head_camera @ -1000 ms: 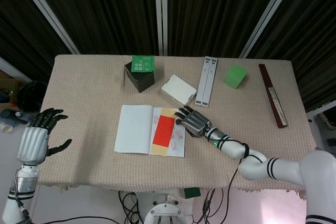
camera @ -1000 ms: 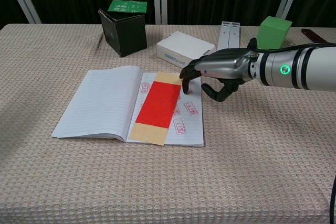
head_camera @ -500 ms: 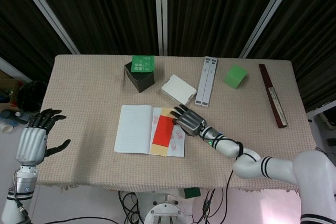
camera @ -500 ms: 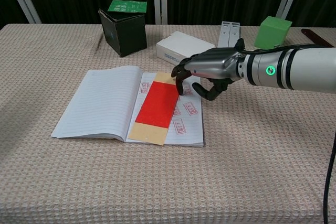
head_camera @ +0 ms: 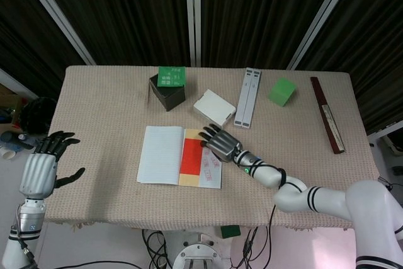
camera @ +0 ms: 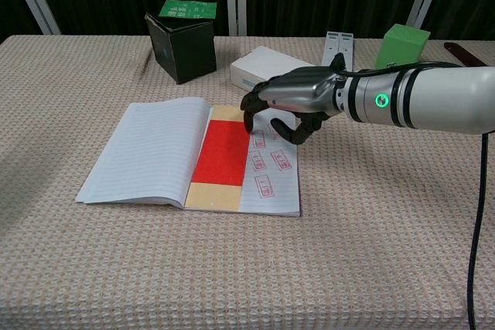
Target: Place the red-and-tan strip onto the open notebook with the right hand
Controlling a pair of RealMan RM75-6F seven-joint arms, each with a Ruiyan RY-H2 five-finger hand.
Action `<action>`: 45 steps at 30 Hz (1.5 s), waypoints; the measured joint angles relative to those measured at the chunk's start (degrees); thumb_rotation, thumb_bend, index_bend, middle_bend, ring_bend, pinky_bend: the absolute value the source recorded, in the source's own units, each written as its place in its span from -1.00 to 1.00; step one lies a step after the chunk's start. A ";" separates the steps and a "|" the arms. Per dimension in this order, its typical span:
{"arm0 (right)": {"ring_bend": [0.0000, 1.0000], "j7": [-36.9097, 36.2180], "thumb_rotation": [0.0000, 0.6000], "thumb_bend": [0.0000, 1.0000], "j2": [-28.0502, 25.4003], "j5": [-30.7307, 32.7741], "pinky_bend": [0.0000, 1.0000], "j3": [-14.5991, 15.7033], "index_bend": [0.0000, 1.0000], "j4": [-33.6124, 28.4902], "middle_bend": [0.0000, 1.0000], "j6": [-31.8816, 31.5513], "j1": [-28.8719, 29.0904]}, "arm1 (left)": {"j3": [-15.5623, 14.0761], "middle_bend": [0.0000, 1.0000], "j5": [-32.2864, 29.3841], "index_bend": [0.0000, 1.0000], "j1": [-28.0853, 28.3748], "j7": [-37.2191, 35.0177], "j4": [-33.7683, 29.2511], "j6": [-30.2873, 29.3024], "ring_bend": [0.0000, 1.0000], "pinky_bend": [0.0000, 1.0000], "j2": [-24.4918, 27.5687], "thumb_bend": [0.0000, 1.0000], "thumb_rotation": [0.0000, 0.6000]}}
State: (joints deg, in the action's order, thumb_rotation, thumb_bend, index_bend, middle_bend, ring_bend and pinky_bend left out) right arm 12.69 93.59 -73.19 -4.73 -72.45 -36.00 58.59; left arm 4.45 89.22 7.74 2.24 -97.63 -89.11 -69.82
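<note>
The red-and-tan strip [head_camera: 189, 156] [camera: 220, 155] lies flat on the open notebook [head_camera: 160, 160] [camera: 147, 152], along its spine on the right-hand page. My right hand [head_camera: 219, 143] [camera: 291, 101] hovers over the strip's far right corner, fingers curled downward; its fingertips [camera: 249, 116] touch or nearly touch the strip's edge. It holds nothing. My left hand [head_camera: 43, 167] hangs off the table's left side, fingers spread, with nothing in it; the chest view does not show it.
Behind the notebook stand a dark box with a green lid [head_camera: 168, 88] [camera: 182, 42], a white box [head_camera: 214, 108] [camera: 268, 69], a grey double bar [head_camera: 249, 97] and a green cube [head_camera: 282, 91] [camera: 401, 45]. A dark wooden strip [head_camera: 327, 114] lies far right.
My right hand has slid leftward, pushing the strip left and straightening it along the notebook's spine. The left hand has stayed put.
</note>
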 measured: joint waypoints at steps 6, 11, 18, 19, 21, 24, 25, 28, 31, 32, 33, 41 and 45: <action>-1.00 0.73 1.00 0.62 0.56 0.41 -1.00 -0.21 -0.44 0.26 -0.89 0.26 0.27 | -0.11 -0.53 -0.05 -0.39 -0.24 -0.24 0.23 -0.18 -0.68 -0.57 -0.06 -0.77 1.00; -1.00 1.19 1.00 0.62 -0.10 0.40 -1.00 -0.08 -0.44 -0.71 -0.88 -0.10 0.03 | -0.12 -0.53 -0.01 -0.39 -0.35 -0.39 0.37 -0.31 -0.68 -0.57 -0.07 -0.77 1.00; -1.00 2.17 1.00 0.61 -2.30 -0.06 -1.00 -0.05 -0.44 -3.49 -0.87 -1.07 -0.25 | -0.11 -0.53 0.24 -0.39 -0.30 -0.30 0.35 -0.31 -0.68 -0.57 -0.01 -0.77 1.00; -1.00 2.18 1.00 0.61 -2.75 -0.18 -1.00 -0.09 -0.44 -4.06 -0.86 -1.37 -0.35 | -0.13 -0.53 0.21 -0.39 -0.30 -0.26 0.36 -0.24 -0.68 -0.57 0.04 -0.77 1.00; -1.00 2.15 1.00 0.60 -4.11 -0.44 -1.00 -0.25 -0.44 -5.58 -0.84 -2.34 -0.71 | -0.15 -0.53 0.17 -0.39 -0.24 -0.23 0.38 -0.01 -0.68 -0.57 0.13 -0.77 1.00; -1.00 2.10 1.00 0.51 -6.73 -0.69 -1.00 -0.50 -0.44 -8.04 -0.79 -4.13 -1.60 | -0.19 -0.53 0.26 -0.39 0.02 -0.03 0.42 0.46 -0.68 -0.57 0.39 -0.77 1.00; -1.00 2.12 1.00 0.44 -7.69 -0.75 -1.00 -0.54 -0.44 -8.87 -0.77 -4.83 -2.00 | -0.19 -0.53 0.37 -0.39 0.13 0.03 0.44 0.57 -0.68 -0.57 0.48 -0.77 1.00; -1.00 2.39 1.00 0.19 -11.19 -0.88 -1.00 -0.55 -0.46 -11.84 -0.70 -8.19 -4.01 | -0.12 -0.53 0.43 -0.39 0.37 0.05 0.52 0.87 -0.68 -0.57 0.67 -0.77 1.00; -1.00 2.71 1.00 -0.06 -14.95 -0.83 -1.00 -0.24 -0.52 -15.12 -0.67 -12.90 -7.24 | -0.02 -0.53 0.24 -0.39 0.65 0.15 0.75 1.41 -0.68 -0.57 0.88 -0.77 1.00; -1.00 2.75 1.00 -0.17 -16.10 -0.79 -1.00 -0.08 -0.57 -16.10 -0.67 -14.52 -8.45 | 0.03 -0.53 0.09 -0.39 0.73 0.18 0.83 1.59 -0.68 -0.57 0.98 -0.77 1.00; -1.00 2.76 1.00 -0.24 -17.62 -0.77 -0.99 0.20 -0.60 -17.35 -0.67 -16.80 -10.21 | 0.09 -0.53 -0.08 -0.39 0.80 0.19 0.92 1.74 -0.68 -0.57 1.07 -0.77 1.00; -1.00 -0.37 1.00 -0.46 -26.49 -1.37 -1.00 3.49 -0.99 -22.38 -0.87 -32.61 -24.54 | 0.51 -0.53 -3.49 -0.39 0.59 1.74 2.28 2.78 -0.68 -0.57 1.45 -0.77 1.00; -1.00 -5.20 1.00 -0.46 -29.38 -2.13 -1.00 5.28 -1.00 -23.07 -0.90 -40.60 -32.35 | 0.57 -0.53 -5.85 -0.39 -0.28 2.04 2.80 3.05 -0.68 -0.57 1.56 -0.77 1.00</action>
State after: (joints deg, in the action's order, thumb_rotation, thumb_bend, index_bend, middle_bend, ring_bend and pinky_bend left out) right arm 7.49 64.21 -75.31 0.54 -95.52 -76.59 26.24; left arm 5.02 83.37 7.46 4.28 -94.83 -86.06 -68.26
